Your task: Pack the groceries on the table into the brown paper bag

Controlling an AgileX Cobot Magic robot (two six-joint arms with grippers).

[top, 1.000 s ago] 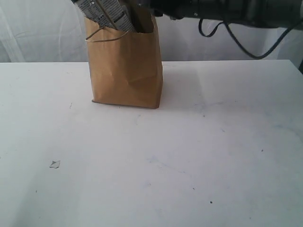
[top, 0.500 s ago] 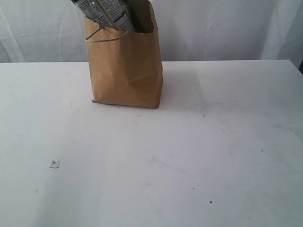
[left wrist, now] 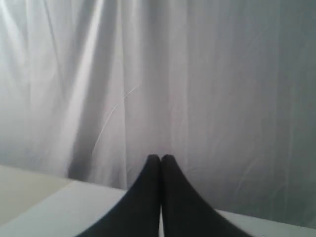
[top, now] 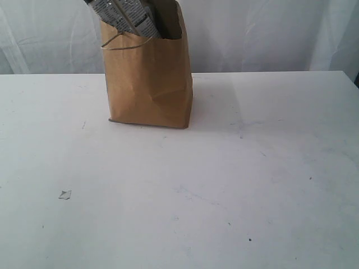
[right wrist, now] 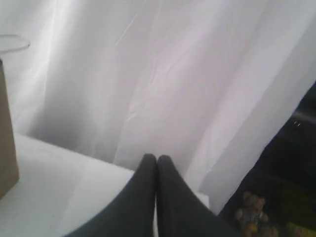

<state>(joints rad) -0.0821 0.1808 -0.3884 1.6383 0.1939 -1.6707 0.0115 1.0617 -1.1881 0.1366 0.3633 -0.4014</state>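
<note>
The brown paper bag (top: 148, 84) stands upright at the back of the table (top: 224, 185), a long packet (top: 123, 14) poking from its mouth. The left gripper (left wrist: 160, 159) and right gripper (right wrist: 157, 159) are pinched closed, empty. Packing looks done, so park both arms well clear of the bag.

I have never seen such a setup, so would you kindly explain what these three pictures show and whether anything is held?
It is a robot with two arms, each ending in a two-fingered gripper. The wide picture, from a camera off the arms, shows a white table with a tall brown paper bag standing on it and a printed packet poking out of its top. Apart from a tiny scrap, nothing else shows on it. The other two pictures come from wrist cameras: the left gripper and the right gripper, both dark, shut and empty, face a white curtain.
</note>
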